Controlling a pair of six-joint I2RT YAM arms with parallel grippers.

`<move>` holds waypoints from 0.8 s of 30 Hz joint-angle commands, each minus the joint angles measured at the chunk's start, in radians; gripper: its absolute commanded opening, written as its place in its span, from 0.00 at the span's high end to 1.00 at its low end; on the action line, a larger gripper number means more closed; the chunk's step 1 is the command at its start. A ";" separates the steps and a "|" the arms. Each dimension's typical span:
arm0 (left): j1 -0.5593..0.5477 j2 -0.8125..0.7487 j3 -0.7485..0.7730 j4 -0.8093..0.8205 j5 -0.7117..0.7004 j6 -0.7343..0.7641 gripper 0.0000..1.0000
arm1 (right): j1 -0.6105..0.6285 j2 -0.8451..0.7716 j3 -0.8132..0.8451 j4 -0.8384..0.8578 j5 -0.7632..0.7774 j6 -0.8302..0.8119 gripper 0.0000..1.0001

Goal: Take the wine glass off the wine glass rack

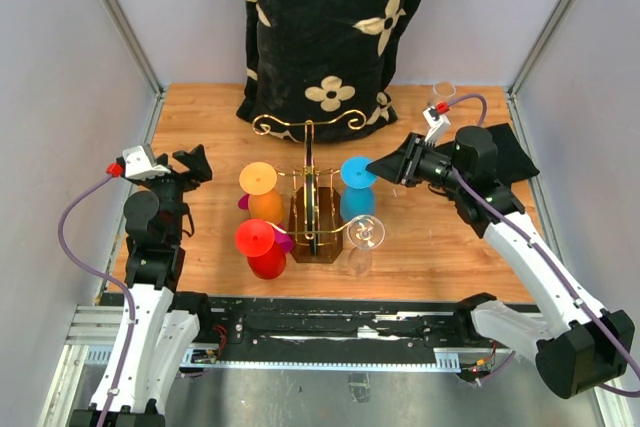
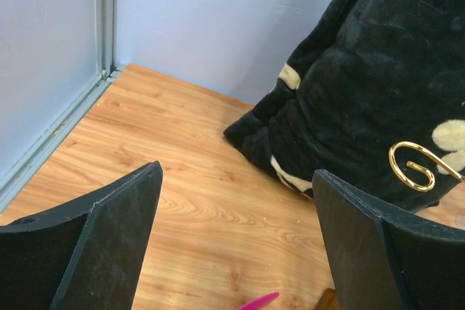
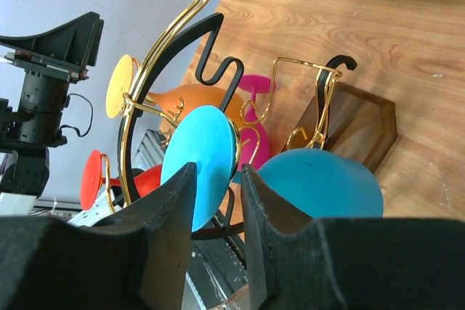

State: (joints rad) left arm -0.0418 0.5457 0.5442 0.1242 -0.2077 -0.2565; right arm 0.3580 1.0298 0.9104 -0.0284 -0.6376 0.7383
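Note:
The gold wire wine glass rack stands mid-table on its dark brown base. Several glasses hang on it upside down: blue, orange, red, a clear one and magenta ones. My right gripper is at the blue glass's foot. In the right wrist view its fingers stand a narrow gap apart, with the rim of the blue foot showing between them and the blue bowl to the right. My left gripper is open and empty, left of the rack.
A black cushion with cream flowers stands against the back wall behind the rack. Another clear glass sits at the back right, near a black pad. Grey walls close in both sides. The left wrist view shows a gold scroll.

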 commanded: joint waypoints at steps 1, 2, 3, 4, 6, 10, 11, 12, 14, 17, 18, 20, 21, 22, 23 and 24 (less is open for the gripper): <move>-0.005 -0.012 0.005 0.001 -0.015 -0.006 0.09 | 0.015 0.005 -0.013 0.009 -0.035 0.017 0.74; -0.004 -0.012 0.005 -0.001 -0.017 -0.004 0.09 | 0.015 0.004 -0.014 0.010 -0.039 0.020 0.81; -0.004 -0.013 0.005 -0.003 -0.021 -0.004 0.09 | 0.015 0.000 -0.016 0.008 -0.042 0.023 0.87; -0.004 -0.013 0.007 -0.006 -0.023 -0.004 0.09 | 0.015 -0.007 -0.019 0.007 -0.041 0.025 0.92; -0.004 -0.013 0.009 -0.009 -0.025 -0.001 0.09 | 0.015 -0.028 -0.022 -0.005 -0.020 0.023 0.99; -0.004 -0.013 0.009 -0.009 -0.021 -0.007 0.09 | 0.011 -0.059 -0.023 -0.011 0.036 0.032 0.99; -0.004 -0.013 0.009 -0.009 -0.019 -0.009 0.09 | 0.006 -0.060 -0.020 -0.010 0.043 0.035 0.99; -0.004 -0.013 0.009 -0.009 -0.018 -0.009 0.08 | 0.002 -0.061 -0.017 -0.009 0.048 0.038 0.99; -0.004 -0.013 0.010 -0.013 -0.018 -0.008 0.08 | -0.007 -0.058 -0.013 0.001 0.060 0.046 0.99; -0.004 -0.013 0.010 -0.015 -0.021 -0.006 0.08 | -0.011 -0.035 -0.001 0.024 0.069 0.053 0.99; -0.004 -0.013 0.010 -0.015 -0.020 -0.007 0.09 | -0.011 -0.021 0.001 0.042 0.060 0.063 0.99; -0.004 -0.013 0.009 -0.014 -0.017 -0.009 0.09 | -0.011 0.013 -0.001 0.117 0.031 0.094 0.99; -0.004 -0.013 0.009 -0.016 -0.016 -0.009 0.09 | -0.009 0.033 0.001 0.145 0.016 0.108 0.99; -0.004 -0.013 0.009 -0.015 -0.014 -0.009 0.09 | -0.004 0.050 0.005 0.167 0.010 0.113 0.99; -0.005 -0.015 0.009 -0.016 -0.012 -0.009 0.09 | 0.003 0.064 0.010 0.180 0.012 0.113 0.99; -0.004 -0.016 0.009 -0.017 -0.012 -0.009 0.08 | 0.014 0.077 0.016 0.196 0.011 0.115 0.99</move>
State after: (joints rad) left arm -0.0418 0.5411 0.5442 0.1085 -0.2161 -0.2600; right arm 0.3584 1.0542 0.9039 0.0486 -0.6292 0.8215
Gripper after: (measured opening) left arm 0.915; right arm 0.016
